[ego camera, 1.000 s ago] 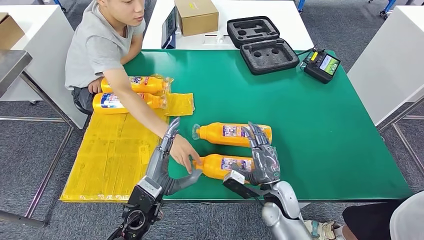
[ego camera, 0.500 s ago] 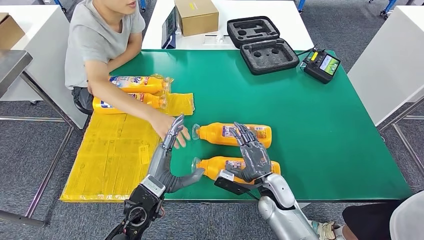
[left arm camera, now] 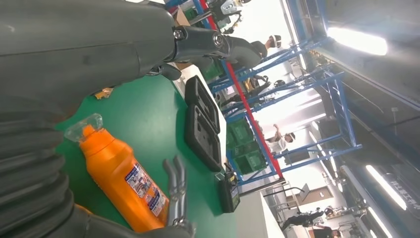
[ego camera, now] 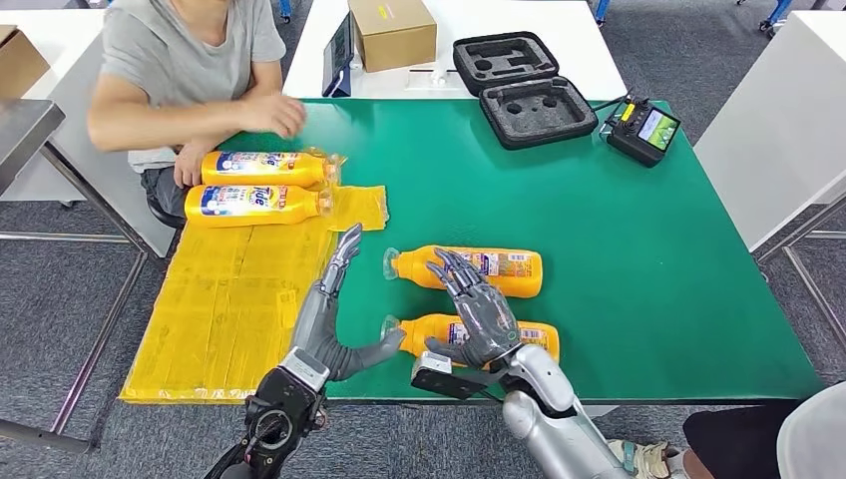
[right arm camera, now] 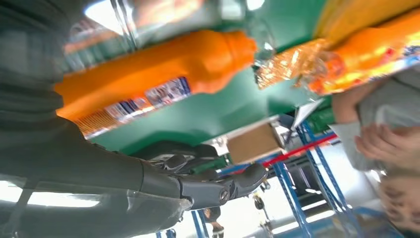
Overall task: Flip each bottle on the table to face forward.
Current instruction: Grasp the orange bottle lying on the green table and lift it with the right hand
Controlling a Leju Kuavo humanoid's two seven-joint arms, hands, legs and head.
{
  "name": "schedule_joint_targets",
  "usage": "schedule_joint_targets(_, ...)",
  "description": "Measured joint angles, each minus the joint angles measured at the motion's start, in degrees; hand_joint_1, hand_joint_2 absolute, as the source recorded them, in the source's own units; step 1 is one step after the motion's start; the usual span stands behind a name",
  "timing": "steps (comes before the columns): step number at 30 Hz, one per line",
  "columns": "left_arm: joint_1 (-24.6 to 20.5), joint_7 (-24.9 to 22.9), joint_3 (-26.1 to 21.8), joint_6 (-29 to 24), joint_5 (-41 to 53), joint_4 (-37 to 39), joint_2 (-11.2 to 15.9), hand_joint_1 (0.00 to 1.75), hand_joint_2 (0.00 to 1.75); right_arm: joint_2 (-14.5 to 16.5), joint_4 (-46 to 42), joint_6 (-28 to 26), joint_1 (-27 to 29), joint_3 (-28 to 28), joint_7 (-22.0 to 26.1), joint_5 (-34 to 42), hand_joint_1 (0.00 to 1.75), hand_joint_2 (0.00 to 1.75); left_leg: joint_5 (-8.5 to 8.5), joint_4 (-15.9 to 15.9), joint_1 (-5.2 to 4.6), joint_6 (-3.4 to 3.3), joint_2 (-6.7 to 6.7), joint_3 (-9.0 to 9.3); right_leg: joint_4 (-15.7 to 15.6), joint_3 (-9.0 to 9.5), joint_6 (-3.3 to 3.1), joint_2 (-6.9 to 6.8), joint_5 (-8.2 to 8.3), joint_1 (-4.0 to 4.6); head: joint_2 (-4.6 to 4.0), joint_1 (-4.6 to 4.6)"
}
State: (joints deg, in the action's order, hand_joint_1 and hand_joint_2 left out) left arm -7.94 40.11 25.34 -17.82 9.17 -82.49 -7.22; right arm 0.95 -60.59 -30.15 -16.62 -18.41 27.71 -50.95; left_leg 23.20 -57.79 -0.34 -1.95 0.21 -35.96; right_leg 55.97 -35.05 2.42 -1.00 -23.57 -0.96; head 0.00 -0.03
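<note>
green table top. yellow sheet on its left part. four orange bottles: two near bottles with small white-and-blue printed labels, two far bottles with blue-white labels. black foam case. brown cardboard box. person's grey shirt.

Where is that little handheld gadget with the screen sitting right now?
In the head view, the handheld controller lies at the green table's far right corner, right beside the open black foam case.

Left hand upright with fingers spread and empty; right hand palm-down, fingers splayed, holding nothing.
</note>
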Motion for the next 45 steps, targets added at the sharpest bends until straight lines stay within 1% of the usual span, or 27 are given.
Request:
schedule_joint_targets(7, -0.2, 0.0, 0.5, -0.1, 0.0, 0.3, 0.5, 0.0, 1.75, 0.0, -1.8, -0.1, 0.2, -1.2, 0.0, 0.2, 0.0, 1.75, 0.0, 0.0, -0.01, 0.0, -0.01, 0.0, 0.0, 0.0, 0.0, 0.0, 0.0, -0.01, 0.0, 0.01)
schedule_joint_targets(19, -0.3, 0.0, 0.8, -0.2, 0.0, 0.3, 0.7, 0.0, 1.75, 0.0, -2.4, -0.2, 0.4, -1.4, 0.0, 0.3, 0.0, 1.75, 0.0, 0.0, -0.01, 0.0, -0.01, 0.0, 0.0, 0.0, 0.0, 0.0, 0.0, -0.01, 0.0, 0.01)
schedule_joint_targets(27, -0.2, 0.0, 1.9, -1.8, -0.4, 0.3, 1.0, 0.0, 1.75, -1.0, -3.7, -5.0, 1.8, -1.2, 0.0, 0.7, 0.0, 1.75, 0.01, 0.0, -0.02, 0.0, -0.01, 0.0, 0.0, 0.0, 0.0, 0.0, 0.0, -0.02, 0.0, 0.01)
schedule_joint_targets(31, -0.6, 0.0, 2.8, -2.3, -0.7, 0.3, 1.3, 0.0, 1.75, -1.6, -4.2, -5.3, 2.4, -1.1, -0.5, 1.2, 0.0, 1.75, 0.01, 0.0, -0.02, 0.0, -0.01, 0.0, 0.0, 0.0, 0.0, 0.0, 0.0, -0.02, 0.0, 0.01)
schedule_joint_targets(32, -0.7, 0.0, 3.0, -2.3, -0.7, 0.3, 1.3, 0.0, 1.75, -1.7, -4.4, -4.3, 2.6, -1.1, -1.0, 1.8, 0.0, 1.75, 0.01, 0.0, -0.02, 0.0, -0.01, 0.0, 0.0, 0.0, 0.0, 0.0, 0.0, -0.01, 0.0, 0.01)
schedule_joint_targets(33, -0.7, 0.0, 3.1, -2.3, -0.6, 0.3, 1.3, 0.0, 1.75, -1.9, -4.7, -1.7, 2.8, -1.2, -2.1, 2.6, 0.0, 1.75, 0.01, 0.0, -0.02, 0.0, -0.01, 0.0, 0.0, 0.0, 0.0, 0.0, 0.0, -0.01, 0.0, 0.0)
schedule_joint_targets(36, -0.3, 0.0, 3.0, -1.7, 0.2, 0.3, 1.4, 0.0, 1.75, -2.6, -5.1, 10.3, 3.8, -1.6, -6.4, 4.4, 0.0, 1.75, 0.01, 0.0, -0.01, 0.0, -0.03, -0.01, 0.0, 0.0, 0.0, -0.01, 0.0, -0.01, 0.0, 0.01)
schedule_joint_targets(37, -0.2, 0.0, 2.9, -1.3, 0.5, 0.3, 1.4, 0.0, 1.75, -2.8, -5.1, 12.6, 4.3, -1.9, -7.0, 4.4, 0.0, 1.75, 0.01, 0.0, -0.01, 0.0, -0.05, -0.03, 0.0, 0.0, 0.0, -0.03, -0.01, -0.01, 0.0, 0.01)
schedule_joint_targets(38, -0.1, 0.0, 2.8, -0.9, 0.8, 0.2, 1.5, 0.0, 1.75, -3.0, -5.1, 13.7, 4.8, -2.1, -7.1, 4.3, 0.0, 1.75, 0.01, 0.0, -0.01, 0.0, -0.06, -0.04, 0.0, -0.01, 0.0, -0.03, -0.01, 0.0, 0.0, 0.01)
schedule_joint_targets(45, -0.1, 0.0, 2.7, 0.1, 1.3, 0.2, 1.5, 0.0, 1.75, -3.5, -6.7, 13.7, 6.3, -2.8, -7.4, 4.3, 0.0, 1.75, 0.01, 0.0, -0.01, 0.0, -0.06, -0.04, 0.0, -0.02, -0.01, -0.03, -0.01, -0.01, 0.0, 0.01)
